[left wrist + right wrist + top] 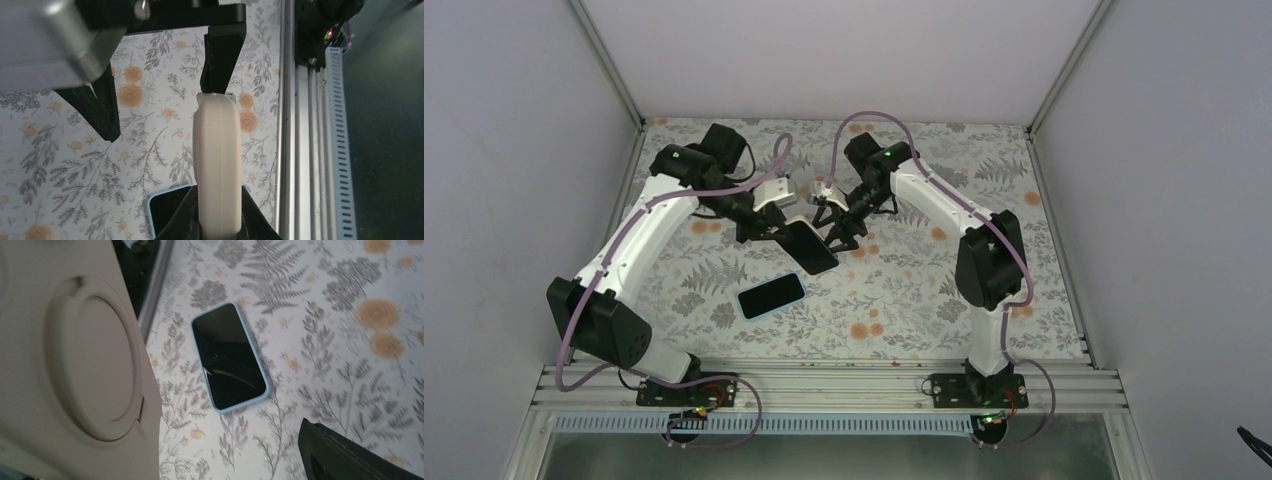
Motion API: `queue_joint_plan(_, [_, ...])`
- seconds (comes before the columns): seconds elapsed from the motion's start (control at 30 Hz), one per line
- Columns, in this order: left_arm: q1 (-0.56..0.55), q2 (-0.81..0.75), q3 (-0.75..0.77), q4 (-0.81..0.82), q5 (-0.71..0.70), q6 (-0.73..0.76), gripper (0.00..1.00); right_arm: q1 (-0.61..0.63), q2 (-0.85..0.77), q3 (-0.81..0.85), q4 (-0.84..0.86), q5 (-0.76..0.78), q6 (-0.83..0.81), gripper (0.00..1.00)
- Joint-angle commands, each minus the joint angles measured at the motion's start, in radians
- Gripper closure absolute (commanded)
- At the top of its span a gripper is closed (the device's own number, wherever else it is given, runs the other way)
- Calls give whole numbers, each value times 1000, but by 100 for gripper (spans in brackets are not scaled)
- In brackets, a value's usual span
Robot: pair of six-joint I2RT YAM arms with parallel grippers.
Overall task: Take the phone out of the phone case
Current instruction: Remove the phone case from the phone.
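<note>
A phone in a beige case (810,247) is held tilted above the table, dark screen towards the top camera. My left gripper (786,232) is shut on it. In the left wrist view the case (216,150) stands edge-on, clamped between the fingers (182,222). My right gripper (837,228) is open around the case's far end. One of its fingers (222,55) touches the case's end and the other (97,107) stands apart. In the right wrist view the case's back with a round ring (75,355) fills the left, with one finger (345,455) at lower right.
A second phone in a light-blue case (772,295) lies screen-up on the floral table, just below the held phone; it also shows in the right wrist view (227,357) and the left wrist view (167,212). The metal rail (295,150) runs along the table's near edge.
</note>
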Motion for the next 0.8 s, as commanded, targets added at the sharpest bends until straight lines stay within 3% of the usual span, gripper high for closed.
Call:
queue_joint_plan(0.0, [49, 34, -46, 524, 58, -98, 98, 146, -46, 91, -113, -522, -101, 13])
queue_joint_plan(0.17, [58, 68, -112, 716, -85, -166, 98, 180, -81, 82, -122, -530, -107, 17])
queue_joint_plan(0.47, [57, 175, 13, 787, -146, -249, 98, 177, -70, 81, -135, -471, -69, 35])
queue_joint_plan(0.57, [57, 187, 43, 780, -150, -251, 98, 176, -63, 76, -139, -463, -55, 51])
queue_joint_plan(0.73, [57, 188, 52, 765, -148, -241, 98, 166, -66, 52, -139, -475, -73, 96])
queue_joint_plan(0.77, [57, 186, 52, 761, -149, -239, 98, 163, -64, 51, -139, -477, -74, 97])
